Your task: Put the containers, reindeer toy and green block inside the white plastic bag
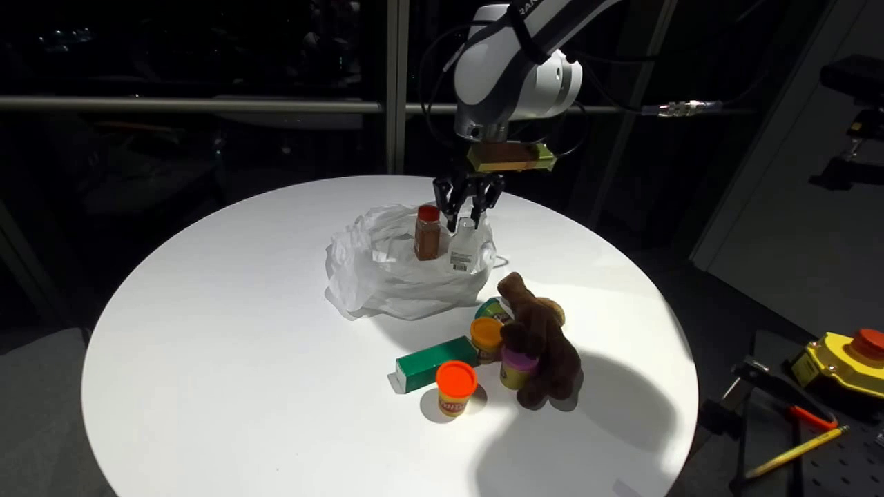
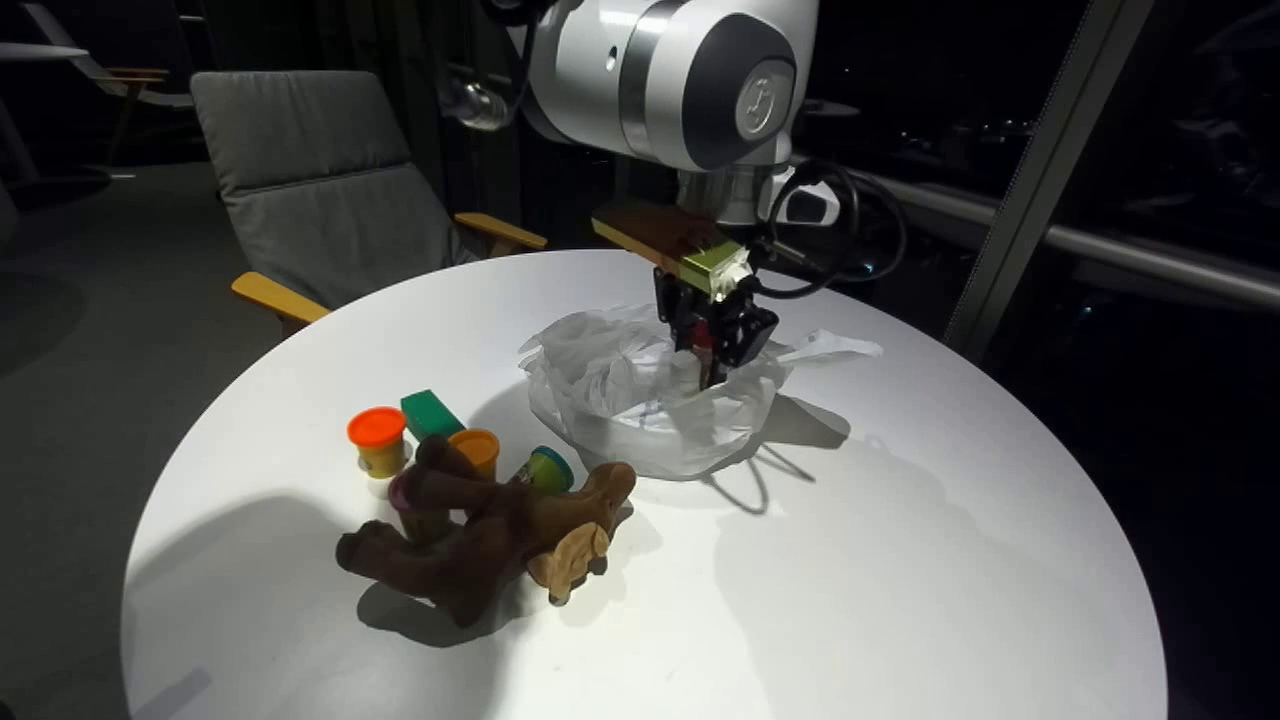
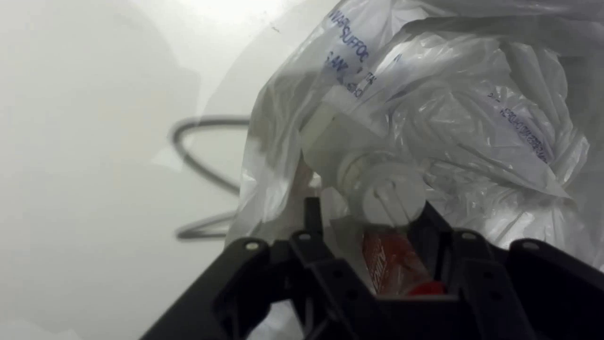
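The clear bottle (image 1: 461,254) sits inside the white plastic bag (image 1: 359,276), its cap between the parted fingers of the gripper (image 3: 369,208), a gap showing on one side in the wrist view (whether the other finger touches it, I can't tell). The red-capped bottle (image 1: 427,241) stands beside it in the bag. Outside, on the round white table (image 1: 207,310), the green block (image 1: 435,362) lies between the bag and the red-lidded tub (image 1: 453,404). Near the block are the orange-lidded tub (image 1: 486,338), the purple-lidded tub (image 1: 514,378), the tilted green-lidded tub (image 2: 548,472) and the reindeer toy (image 1: 552,352), sprawled close beside them. A grey chair (image 2: 300,160) stands near the table.
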